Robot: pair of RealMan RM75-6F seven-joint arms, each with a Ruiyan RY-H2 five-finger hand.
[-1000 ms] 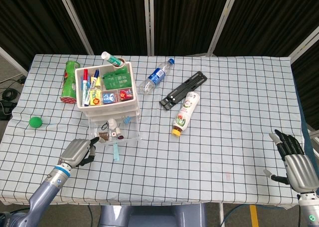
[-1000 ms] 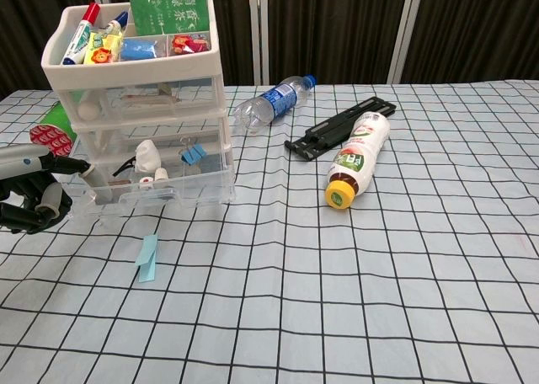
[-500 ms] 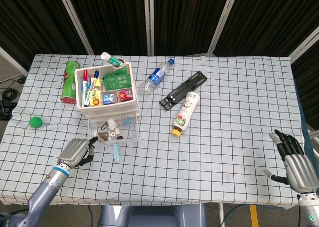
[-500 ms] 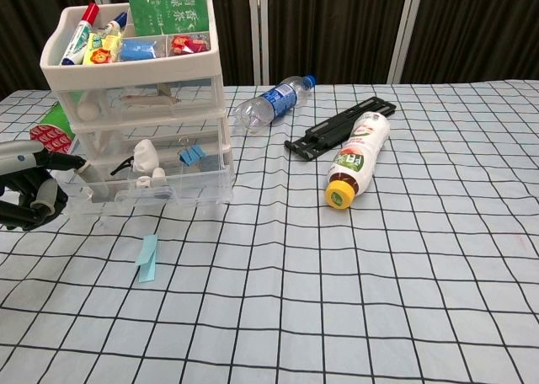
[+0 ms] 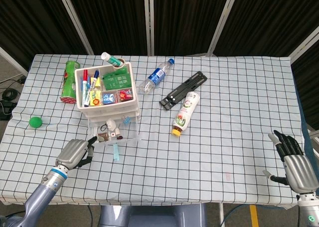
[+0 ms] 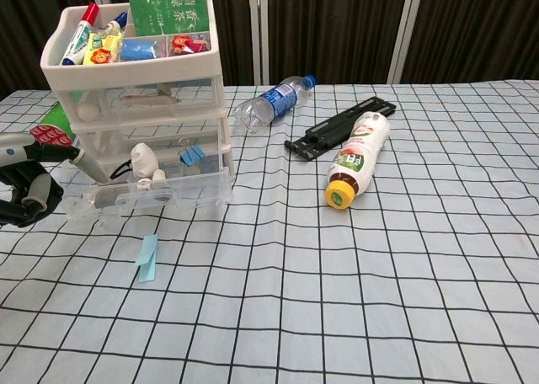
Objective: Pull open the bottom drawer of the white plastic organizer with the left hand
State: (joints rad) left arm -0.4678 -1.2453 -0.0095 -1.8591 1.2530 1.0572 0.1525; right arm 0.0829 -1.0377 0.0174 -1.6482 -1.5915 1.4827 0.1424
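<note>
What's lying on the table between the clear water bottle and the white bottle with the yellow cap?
A flat black bracket lies between the water bottle and the yellow-capped bottle, right beside the latter. Both views show it.

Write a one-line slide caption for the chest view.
Left hand hooks the organizer's bottom drawer, partly pulled out, beside a blue paper strip.

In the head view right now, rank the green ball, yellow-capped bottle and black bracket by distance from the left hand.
1. Green ball, up-left of the left hand.
2. Yellow-capped bottle, lying mid-table to the right.
3. Black bracket, just beyond that bottle.
</note>
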